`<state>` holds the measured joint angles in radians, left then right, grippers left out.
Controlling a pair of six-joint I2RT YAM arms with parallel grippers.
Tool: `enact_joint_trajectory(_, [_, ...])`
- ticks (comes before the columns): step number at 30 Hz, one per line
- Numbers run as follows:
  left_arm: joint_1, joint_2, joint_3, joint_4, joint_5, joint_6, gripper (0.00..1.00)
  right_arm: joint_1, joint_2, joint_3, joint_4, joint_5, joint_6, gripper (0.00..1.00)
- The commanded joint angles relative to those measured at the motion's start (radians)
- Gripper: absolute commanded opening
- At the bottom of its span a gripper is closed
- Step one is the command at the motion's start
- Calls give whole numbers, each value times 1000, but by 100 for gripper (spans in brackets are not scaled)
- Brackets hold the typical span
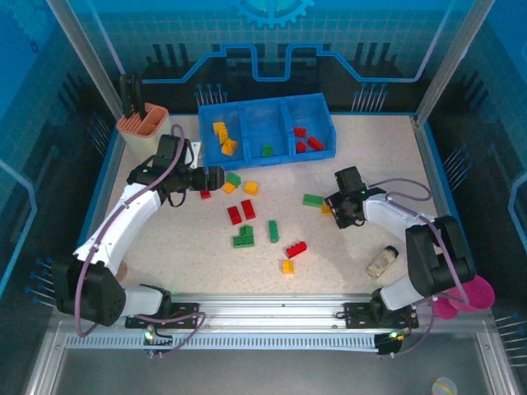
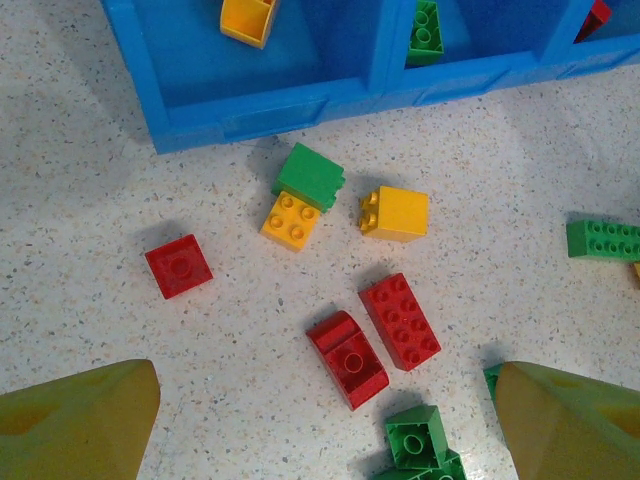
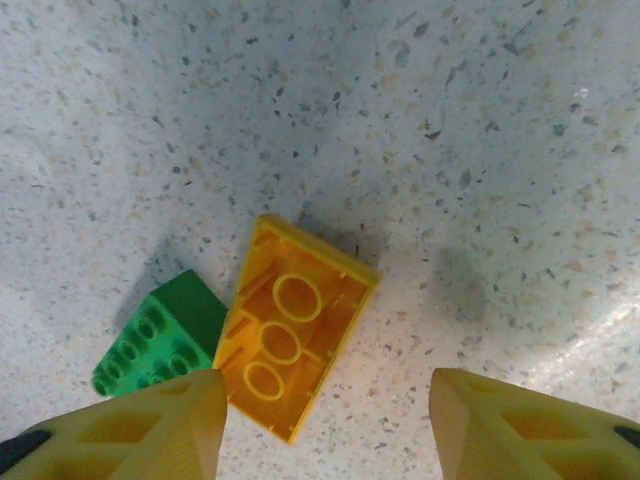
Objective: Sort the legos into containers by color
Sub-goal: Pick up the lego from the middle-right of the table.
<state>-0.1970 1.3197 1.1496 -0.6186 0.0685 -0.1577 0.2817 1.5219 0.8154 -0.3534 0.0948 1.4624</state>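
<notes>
The blue tray [image 1: 263,159] stands at the back; its left compartment holds yellow legos [image 1: 222,136], the middle a green one [image 1: 267,151], the right red ones [image 1: 306,140]. Loose legos lie scattered mid-table, among them a red pair [image 1: 241,211] and a green one [image 1: 312,199]. My left gripper [image 1: 216,178] is open and empty just before the tray [image 2: 260,105], a red lego [image 2: 348,358] lying ahead of its fingers [image 2: 80,420]. My right gripper [image 1: 336,212] is open low over the table. An upturned yellow lego [image 3: 295,325] lies by its left finger [image 3: 130,430], touching a green lego [image 3: 160,335].
A beige holder [image 1: 142,122] stands at the back left corner. A small pale object [image 1: 382,262] lies near the right arm's base, and a pink cup [image 1: 469,296] sits off the table's right front. A raised blue rim borders the table.
</notes>
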Motion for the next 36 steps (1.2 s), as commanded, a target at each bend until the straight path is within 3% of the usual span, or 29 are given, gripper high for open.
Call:
enact_joint_trajectory(1, [10, 6, 10, 4, -8, 10, 89, -17, 45, 18, 26, -29, 27, 61])
enact_joint_trajectory(8, [10, -2, 8, -3, -27, 17, 89, -26, 111, 9, 65, -54, 28, 67])
enact_joint_trajectory(13, [10, -2, 12, -8, -45, 26, 89, -42, 128, 21, 67, -52, 5, 67])
enact_joint_trajectory(20, [10, 3, 7, -6, -44, 22, 89, -64, 175, 105, 39, -33, -120, 56])
enact_joint_trajectory(26, [10, 7, 10, -3, -53, 24, 89, -72, 229, 194, -27, -19, -241, 40])
enact_joint_trajectory(36, [10, 10, 21, -3, -57, 26, 90, -79, 249, 255, -119, -6, -372, 30])
